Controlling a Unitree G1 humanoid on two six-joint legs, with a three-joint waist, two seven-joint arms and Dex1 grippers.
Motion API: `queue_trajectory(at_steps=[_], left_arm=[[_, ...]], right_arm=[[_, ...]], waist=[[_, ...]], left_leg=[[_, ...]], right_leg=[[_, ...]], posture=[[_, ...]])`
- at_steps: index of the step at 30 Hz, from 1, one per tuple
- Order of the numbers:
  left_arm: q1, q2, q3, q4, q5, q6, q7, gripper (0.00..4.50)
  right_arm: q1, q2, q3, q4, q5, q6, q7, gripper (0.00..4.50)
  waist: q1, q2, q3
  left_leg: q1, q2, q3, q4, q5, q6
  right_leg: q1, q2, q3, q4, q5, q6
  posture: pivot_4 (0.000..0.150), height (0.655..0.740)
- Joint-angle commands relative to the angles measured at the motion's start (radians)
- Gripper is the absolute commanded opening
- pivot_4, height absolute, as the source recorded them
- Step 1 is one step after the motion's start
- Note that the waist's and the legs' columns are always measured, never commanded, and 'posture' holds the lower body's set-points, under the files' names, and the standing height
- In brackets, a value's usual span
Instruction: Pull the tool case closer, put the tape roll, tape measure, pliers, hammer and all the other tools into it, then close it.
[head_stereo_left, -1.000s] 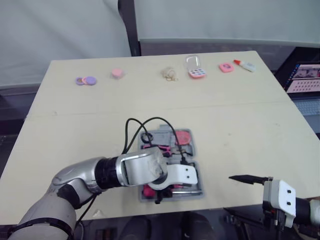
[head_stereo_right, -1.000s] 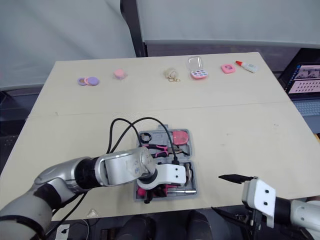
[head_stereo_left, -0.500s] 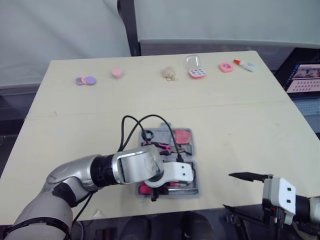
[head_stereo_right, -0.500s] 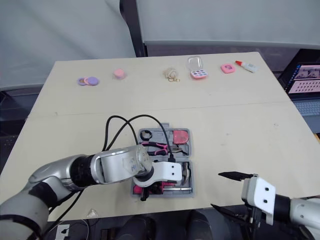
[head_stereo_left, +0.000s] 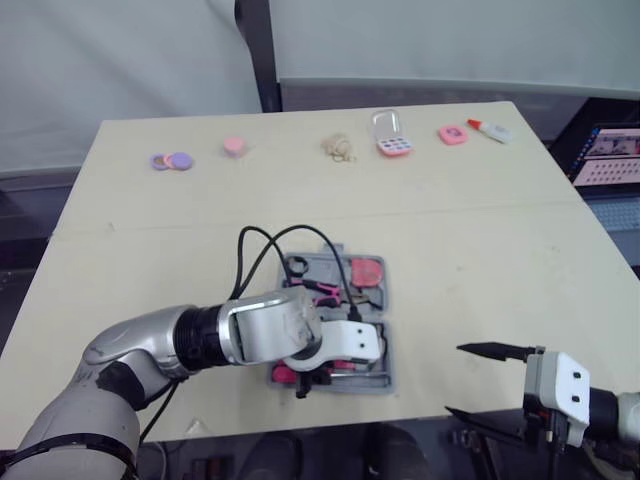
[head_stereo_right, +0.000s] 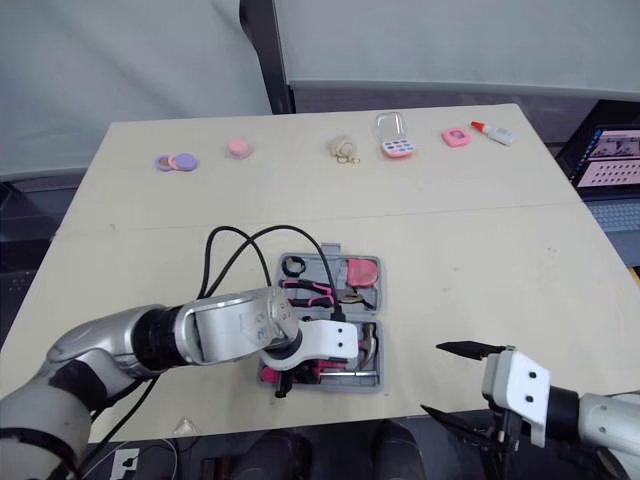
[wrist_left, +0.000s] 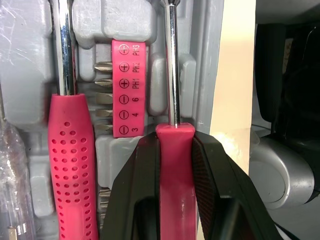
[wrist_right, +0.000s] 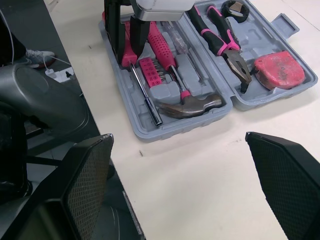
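Two halves of the grey tool case (head_stereo_left: 390, 375) lie open flat on the table (head_stereo_left: 480, 230), close to its near edge. In the left eye view the left gripper (head_stereo_left: 305, 382) is down in the near half, at its left end. The right gripper (head_stereo_left: 455, 380) hangs wide open and empty off the near edge, to the right of the case. A tape roll (head_stereo_left: 295, 267), pliers (head_stereo_left: 322, 291) and a tape measure (head_stereo_left: 366, 271) sit in the far half.

From the right eye view, the hammer (head_stereo_right: 371, 342) lies at the right end of the near half.

Looking through the left wrist view, the fingers (wrist_left: 215, 170) are closed on a pink-handled screwdriver (wrist_left: 174, 165). Its shaft runs along the groove nearest the table edge, beside the bit holder (wrist_left: 123, 90) and the hammer's pink handle. I cannot tell if the handle is fully down in its slot.

With the right wrist view, all tools seem to be inside.

I think the main danger is a release before the handle is seated. The handle would then stand proud, and the lid would not shut. Also, a hard downward push so near the edge could slide or tip the case off the table.
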Motion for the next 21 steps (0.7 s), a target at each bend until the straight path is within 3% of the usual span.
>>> queue_trajectory(at_steps=[1, 10, 21], left_arm=[[-0.043, 0.013, 0.017, -0.043, -0.006, -0.012, -0.014, 0.51], [-0.092, 0.082, -0.026, -0.077, 0.003, -0.084, -0.066, 0.51], [-0.077, 0.073, -0.081, -0.055, 0.026, -0.131, -0.079, 0.51]], right_arm=[[0.007, 0.007, -0.001, -0.026, 0.008, -0.006, -0.008, 4.50], [-0.004, 0.004, 0.007, -0.020, 0.010, -0.004, -0.006, 4.50], [0.002, 0.005, -0.004, -0.028, 0.018, 0.000, -0.004, 4.50]], waist=[[0.000, 0.000, 0.000], [-0.001, 0.000, 0.000], [0.000, 0.000, 0.000]], left_leg=[[0.000, 0.000, 0.000, 0.000, 0.000, 0.000], [0.000, 0.000, 0.000, 0.000, 0.000, 0.000], [0.000, 0.000, 0.000, 0.000, 0.000, 0.000]], right_leg=[[0.000, 0.000, 0.000, 0.000, 0.000, 0.000], [0.000, 0.000, 0.000, 0.000, 0.000, 0.000], [0.000, 0.000, 0.000, 0.000, 0.000, 0.000]], posture=[[0.150, 0.7400], [0.150, 0.7400], [0.150, 0.7400]])
